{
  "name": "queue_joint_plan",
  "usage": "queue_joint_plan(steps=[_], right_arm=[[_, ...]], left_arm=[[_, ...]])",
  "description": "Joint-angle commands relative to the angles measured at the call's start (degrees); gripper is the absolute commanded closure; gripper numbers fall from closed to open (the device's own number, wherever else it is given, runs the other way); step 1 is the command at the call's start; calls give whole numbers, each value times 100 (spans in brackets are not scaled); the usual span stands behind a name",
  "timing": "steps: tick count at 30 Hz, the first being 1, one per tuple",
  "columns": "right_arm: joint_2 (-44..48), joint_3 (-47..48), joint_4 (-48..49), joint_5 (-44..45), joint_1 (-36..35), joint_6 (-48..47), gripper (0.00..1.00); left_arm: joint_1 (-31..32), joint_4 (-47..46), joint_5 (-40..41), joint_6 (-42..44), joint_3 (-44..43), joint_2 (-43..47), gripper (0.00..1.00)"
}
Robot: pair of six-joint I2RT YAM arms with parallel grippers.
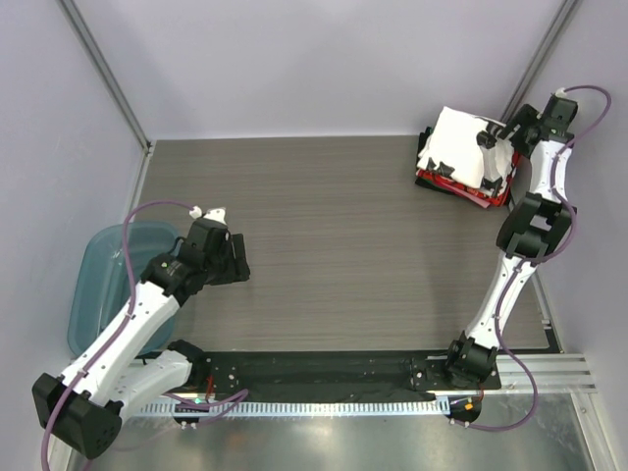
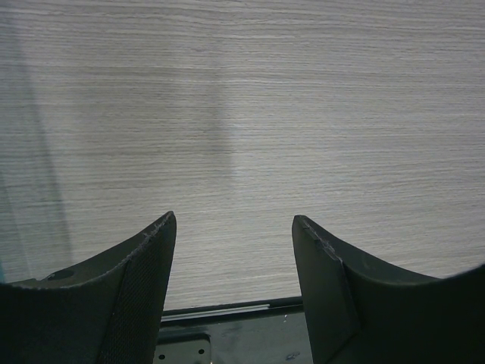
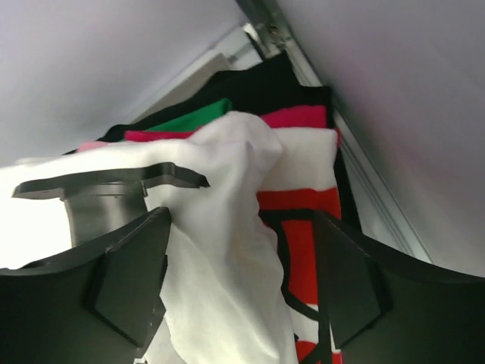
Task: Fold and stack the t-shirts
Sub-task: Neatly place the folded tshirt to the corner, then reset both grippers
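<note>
white tee [image 1: 453,145]: white with black print, folded to a rough square, one edge rumpled; lies on top of the folded stack, far across the surface [image 1: 324,226] from the teal bin [image 1: 103,285]
folded stack [image 1: 461,191]: red with black-edged white print, then pink, green and black layers
right fingers [image 3: 129,280]: spread apart, white cloth loose between them
left fingers [image 2: 136,296]: released, over bare surface just beside the teal bin

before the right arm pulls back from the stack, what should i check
1. White t-shirt lying on the folded stack: ok.
2. Right hand open: ok.
3. Cloth clear of its fingers: not ok, a white fold hangs between them.
4. White t-shirt folded flat: cannot tell, it looks bunched in the wrist view.
5. Left hand open, empty, over the table: ok.
</note>
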State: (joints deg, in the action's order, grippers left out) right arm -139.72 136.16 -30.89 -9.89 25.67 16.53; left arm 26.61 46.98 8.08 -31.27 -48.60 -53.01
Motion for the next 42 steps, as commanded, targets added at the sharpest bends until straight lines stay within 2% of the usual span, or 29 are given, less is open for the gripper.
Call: queue_joint_plan(steps=[1, 4, 5, 6, 13, 16, 20, 22, 24, 25, 27, 28, 29, 32, 34, 35, 38, 39, 41, 42], right_arm=[[612, -230, -144, 1672, 351, 833, 18], [937, -125, -408, 2069, 421, 1131, 11], [1147, -64, -496, 2070, 430, 1185, 2], [1244, -63, -514, 2070, 439, 1238, 0], [2220, -63, -566, 1333, 421, 1694, 0], [2747, -238, -575, 481, 343, 1757, 0], [3669, -1256, -541, -223, -79, 1599, 0], [4405, -1809, -496, -417, -500, 1423, 0], [5013, -2880, -374, -374, -1139, 1240, 0], [5651, -3285, -313, -260, -1387, 1203, 0], [6287, -4698, 20, -171, -1879, 1273, 0], [6665, -5722, 396, -119, -2334, 1439, 0], [7260, -6202, 565, -92, -2565, 1553, 0], [8238, -7808, 1049, 215, -3646, 1879, 0], [8443, -8323, 1077, 373, -4181, 1941, 0], [8513, -8638, 972, 591, -4672, 1967, 0], [8751, -9131, 848, 1302, -5700, 2081, 0], [8925, -9255, 848, 1462, -5879, 2134, 0], [9076, -9571, 839, 1674, -6300, 2266, 0], [9224, -9669, 848, 1822, -6398, 2362, 0]], left_arm=[[-16, -119, 124, -2, -36, 177, 36], [-15, -119, 142, -11, -36, 265, 35], [-7, -110, 159, -11, -36, 291, 35], [-15, -110, 159, -11, -36, 326, 35], [-15, -128, 221, -20, -36, 572, 31], [-16, -128, 273, -29, -36, 687, 28], [-16, -137, 335, -46, -27, 827, 26], [-16, -137, 405, -64, -27, 871, 23], [-16, -119, 466, -99, -27, 951, 19], [-16, -110, 563, -108, -27, 986, 18], [-16, -110, 677, -143, -9, 1065, 16], [-24, -119, 730, -160, 17, 1074, 15], [-24, -136, 791, -160, 26, 1091, 15], [-42, -84, 1124, -222, 8, 1074, 16], [-42, -119, 1371, -231, 26, 1083, 15], [-42, -119, 1563, -274, 96, 1091, 15], [-33, -443, 2337, -232, 420, 1013, 4], [-42, -784, 2991, -231, 552, 951, 2], [-51, -1189, 3619, -100, 990, 663, 0], [-86, -1800, 3944, 58, 1167, 600, 0]])
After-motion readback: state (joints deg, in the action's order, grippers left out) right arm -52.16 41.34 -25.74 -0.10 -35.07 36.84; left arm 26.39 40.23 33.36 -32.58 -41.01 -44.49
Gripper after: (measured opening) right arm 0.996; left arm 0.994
